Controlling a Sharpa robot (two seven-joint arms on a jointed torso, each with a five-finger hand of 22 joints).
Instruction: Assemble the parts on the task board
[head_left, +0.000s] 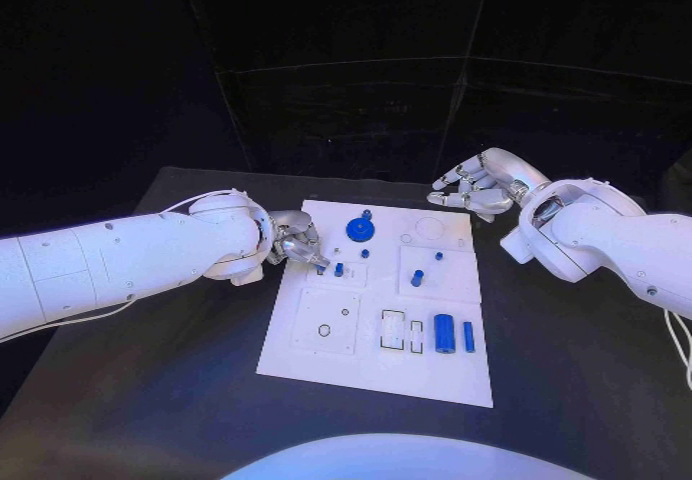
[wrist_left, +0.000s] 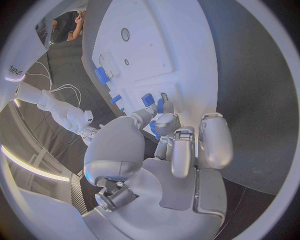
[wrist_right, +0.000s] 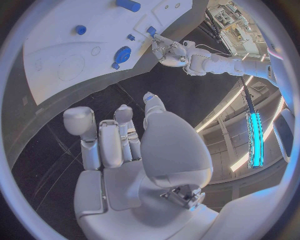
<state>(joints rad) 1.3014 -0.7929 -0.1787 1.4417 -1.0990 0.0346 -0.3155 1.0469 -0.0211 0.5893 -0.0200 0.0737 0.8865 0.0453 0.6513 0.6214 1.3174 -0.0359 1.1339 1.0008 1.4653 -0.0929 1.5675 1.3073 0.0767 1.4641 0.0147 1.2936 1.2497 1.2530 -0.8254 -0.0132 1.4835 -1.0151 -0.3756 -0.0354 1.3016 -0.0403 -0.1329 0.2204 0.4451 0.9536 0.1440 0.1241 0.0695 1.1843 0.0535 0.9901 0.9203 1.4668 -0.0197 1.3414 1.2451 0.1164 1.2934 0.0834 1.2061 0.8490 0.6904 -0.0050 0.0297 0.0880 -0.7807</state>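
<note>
The white task board (head_left: 433, 375) lies mid-table. On it are a round blue knob (head_left: 359, 231), small blue pegs (head_left: 417, 278), a thick blue cylinder (head_left: 444, 333) and a thin blue bar (head_left: 469, 336). My left hand (head_left: 299, 243) is at the board's left edge near its far end. Its thumb and a finger pinch a small blue part (wrist_left: 152, 128), close to two more blue pieces (wrist_left: 147, 99) on the board (wrist_left: 150, 50). My right hand (head_left: 483, 185) hovers off the board's far right corner, fingers apart and holding nothing. The right wrist view shows the knob (wrist_right: 122, 54) and my left hand (wrist_right: 169, 50).
The black table (head_left: 577, 350) runs round the board on all sides. Empty recesses in the board (head_left: 325, 325) sit on its near left. A faint round outline (head_left: 430, 229) marks its far right corner.
</note>
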